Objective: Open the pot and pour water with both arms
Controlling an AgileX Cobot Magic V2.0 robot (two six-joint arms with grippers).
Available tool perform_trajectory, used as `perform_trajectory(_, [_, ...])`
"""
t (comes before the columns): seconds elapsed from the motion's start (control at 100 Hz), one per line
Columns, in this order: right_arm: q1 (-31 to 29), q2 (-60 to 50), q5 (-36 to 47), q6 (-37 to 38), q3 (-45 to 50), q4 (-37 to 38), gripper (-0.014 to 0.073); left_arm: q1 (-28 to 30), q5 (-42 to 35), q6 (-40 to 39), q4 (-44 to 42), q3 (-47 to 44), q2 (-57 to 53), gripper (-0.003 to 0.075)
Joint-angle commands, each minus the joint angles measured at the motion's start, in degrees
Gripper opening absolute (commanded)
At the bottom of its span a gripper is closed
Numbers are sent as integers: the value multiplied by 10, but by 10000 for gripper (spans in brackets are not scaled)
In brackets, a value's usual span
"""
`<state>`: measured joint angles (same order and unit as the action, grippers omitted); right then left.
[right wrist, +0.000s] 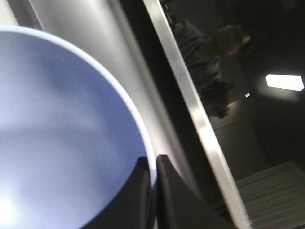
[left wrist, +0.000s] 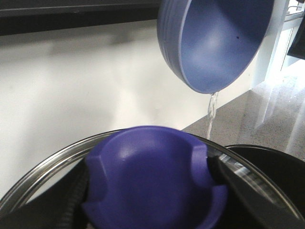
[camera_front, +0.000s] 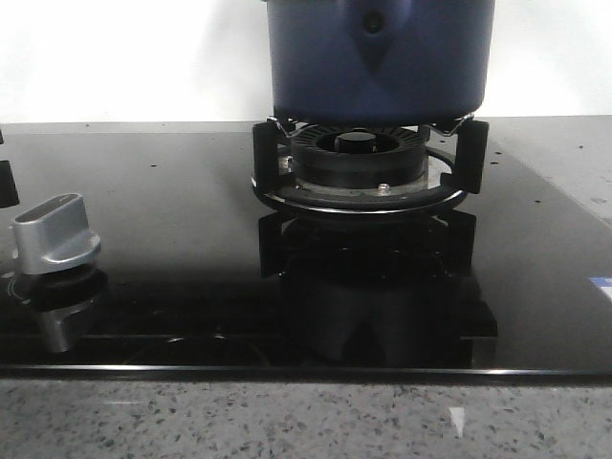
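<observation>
1. The bench (camera_front: pixel 287 421) is grey and speckled. A shiny black glass stove top (camera_front: pixel 172 239) lies on it.
2. The pot (camera_front: pixel 381 59) is big, round and dark blue. It sits on the black burner ring (camera_front: pixel 363 167) at the back of the stove top. A triangle-shaped handle mount with a round rivet faces the front camera.
3. A light blue bowl (left wrist: pixel 217 40) is tipped over in the air. A thin stream of water (left wrist: pixel 211 112) runs down from its lowest edge.
4. The glass lid (left wrist: pixel 43 176) has a blue knob (left wrist: pixel 152 179) on top. The left hand (left wrist: pixel 152 191) pinches this knob, with one dark finger (left wrist: pixel 71 200) on each side.
5. The right hand (right wrist: pixel 153 191) pinches the rim of the bowl, one finger inside the bowl and one outside.
6. A silver stove knob (camera_front: pixel 54 234) stands at the left of the stove top, well apart from the pot.
</observation>
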<state>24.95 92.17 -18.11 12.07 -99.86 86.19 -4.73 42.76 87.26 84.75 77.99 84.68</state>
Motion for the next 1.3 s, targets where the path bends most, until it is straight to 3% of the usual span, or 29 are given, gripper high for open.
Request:
perform_trajectory(0.0, [-1,-27,13,2,-21,47,-46,1,4,-6,49,17,-23,314])
perform_trajectory(0.3, [-1,-37,14,2,-21,88,-46,1,4,-6,49,17,-23,314])
perform_trajectory(0.84, [-1,-43,9,43,-21,78,-46,1,4,-6,49,17,-23,314])
perform_trajectory(0.99, [-1,-44,-64,146,-21,-39,-46,1,4,-6,49,17,-23,314])
perform_trajectory(1.29, [-2,-43,-304,151,-21,-344,-48,-2,4,-6,51,17,-23,314])
